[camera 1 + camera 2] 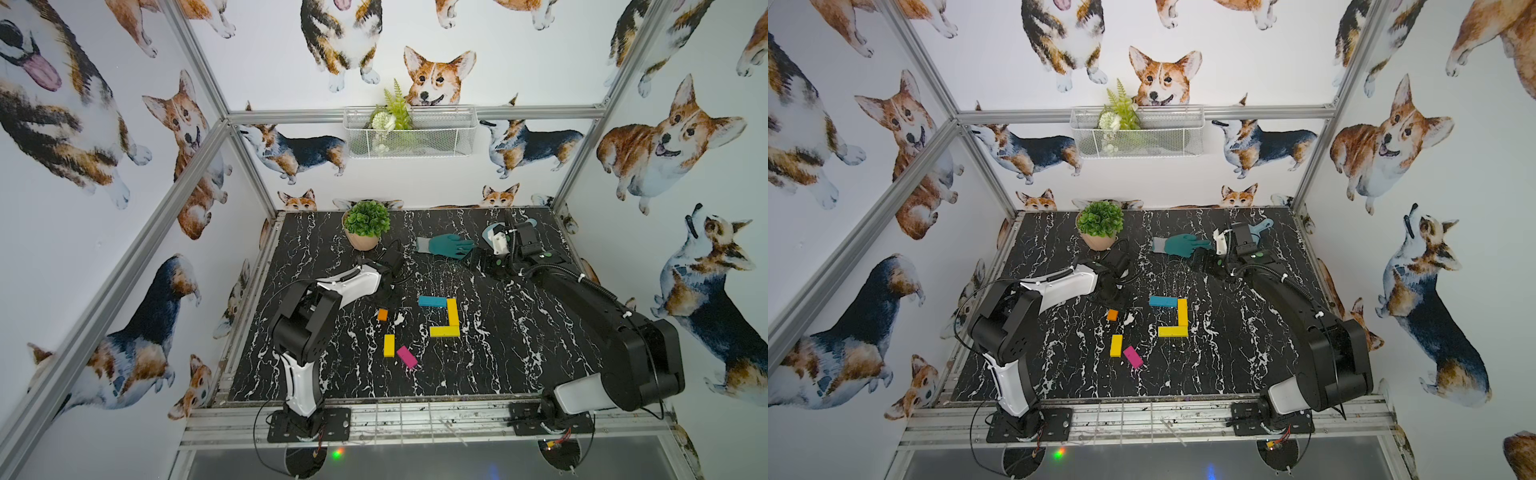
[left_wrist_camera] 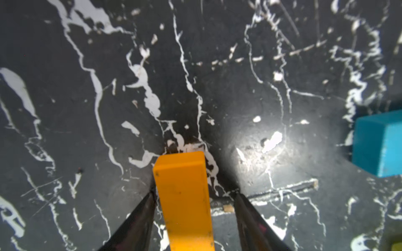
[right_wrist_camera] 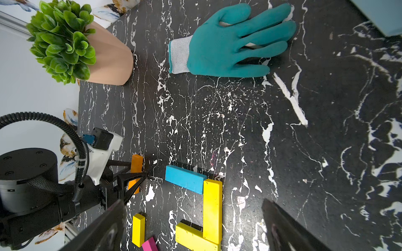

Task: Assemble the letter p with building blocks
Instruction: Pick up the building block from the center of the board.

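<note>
Orange block [image 2: 182,195] lies on the worktop [image 1: 498,353] near the teal-blue block [image 1: 432,301], off its end on the left arm's side and apart from it. Left gripper [image 2: 194,193] straddles it with jaws spread. One finger is at the block's edge and there's a gap at the other, so not yet a pinch. We judge the step as picking up the orange block.

Done so far, as we read it: three sides of the p's bowl. One yellow block [image 1: 452,311] runs down from the teal-blue block's far end. A second yellow block [image 1: 444,331] closes underneath, parallel to the teal-blue block. Left to do: the stem (probably orange, the loose yellow block [image 1: 389,345] and the magenta block [image 1: 407,357], both nearer the robot than the teal-blue block). Roughly half.

Right gripper [image 3: 193,201] hangs wide and empty beyond the teal-blue block, toward the glove [image 3: 228,43].

Only the left wrist view shows the finger gap plainly. In both top views the arm hides the fingertips and part of the orange block. The left wrist view misses the loose pieces; the right wrist view also catches the potted plant [image 3: 65,41].
</note>
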`<act>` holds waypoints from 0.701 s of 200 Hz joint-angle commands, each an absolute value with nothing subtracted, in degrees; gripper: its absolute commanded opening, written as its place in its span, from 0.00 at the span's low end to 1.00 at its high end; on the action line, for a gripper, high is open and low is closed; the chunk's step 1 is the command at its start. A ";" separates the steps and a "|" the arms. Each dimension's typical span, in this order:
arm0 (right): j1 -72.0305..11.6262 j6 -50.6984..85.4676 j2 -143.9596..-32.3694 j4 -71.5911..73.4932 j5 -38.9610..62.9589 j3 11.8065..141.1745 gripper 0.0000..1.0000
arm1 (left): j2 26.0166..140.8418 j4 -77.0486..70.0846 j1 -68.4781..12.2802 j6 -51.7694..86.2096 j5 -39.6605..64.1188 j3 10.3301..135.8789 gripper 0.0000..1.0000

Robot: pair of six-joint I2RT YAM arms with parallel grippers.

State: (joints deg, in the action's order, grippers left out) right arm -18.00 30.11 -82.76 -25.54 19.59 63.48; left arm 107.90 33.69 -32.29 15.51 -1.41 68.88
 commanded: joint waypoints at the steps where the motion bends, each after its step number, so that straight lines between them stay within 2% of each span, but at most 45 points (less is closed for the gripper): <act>1: -17.98 29.64 -82.24 -24.21 19.34 63.56 1.00 | 108.20 31.68 -32.01 16.97 0.96 68.05 0.58; 59: -17.93 29.54 -82.18 -24.61 19.29 63.77 1.00 | 107.28 29.74 -31.36 17.34 1.41 65.73 0.41; 89: -17.95 29.37 -82.20 -24.95 19.09 64.20 1.00 | 107.01 28.57 -31.38 17.73 1.91 64.62 0.29; 140: -17.94 29.19 -82.00 -25.44 18.61 64.42 1.00 | 104.70 27.04 -31.40 19.22 3.78 62.98 0.26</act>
State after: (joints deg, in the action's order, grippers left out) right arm -17.98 29.69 -82.30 -25.63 19.42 63.90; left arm 105.19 25.21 -31.42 17.61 0.21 64.03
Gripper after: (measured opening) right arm 0.996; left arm 0.298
